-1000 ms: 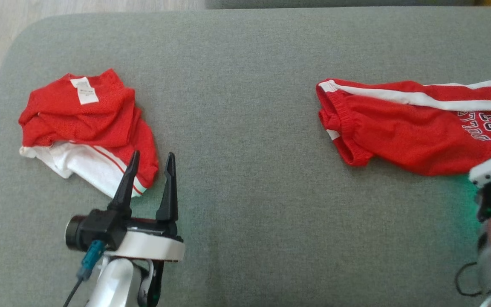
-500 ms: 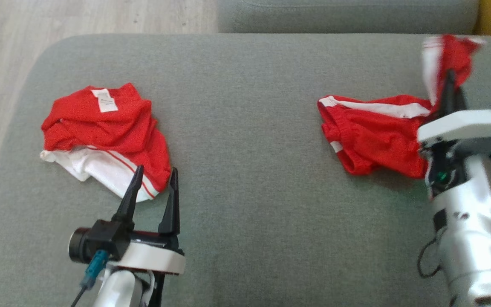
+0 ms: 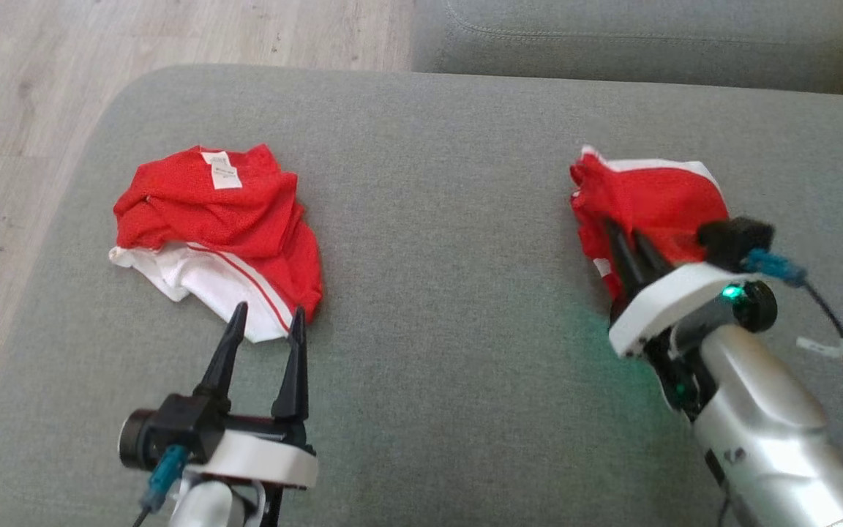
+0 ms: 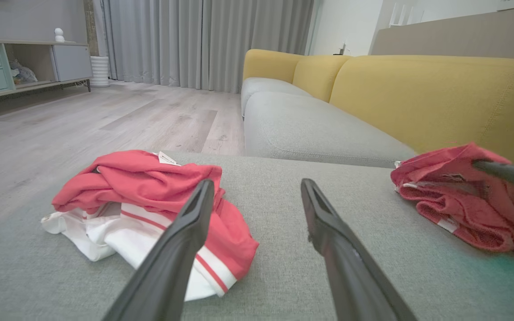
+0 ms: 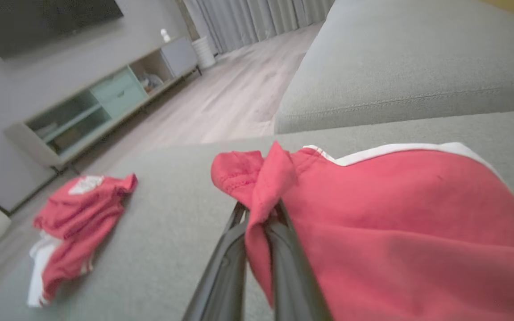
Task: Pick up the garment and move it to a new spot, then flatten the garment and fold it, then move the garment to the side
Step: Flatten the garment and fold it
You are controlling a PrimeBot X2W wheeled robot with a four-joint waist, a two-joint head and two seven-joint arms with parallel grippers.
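Grey fabric is being shown across a wide seat cushion (image 3: 451,219), the work surface, with pale wood floor (image 3: 26,88) being glimpsed beyond its far left corner. On the cushion's right half, nearer the far edge than the near one, the red garment (image 3: 652,194) with white trim is being folded over on itself. A fold of it is being pinched between the closed fingers of the right gripper (image 3: 620,231), while most of the cloth appears to be resting on the cushion.

Toward the left edge, a second red-and-white garment (image 3: 224,212) is lying crumpled. The left gripper (image 3: 268,309) is being held at its near hem, fingers spread and empty.

One risk is being judged likely: only a thin fold is being gripped, so the cloth could be pulled free while being carried. It could also be dragged into a bunch, making it harder to flatten.
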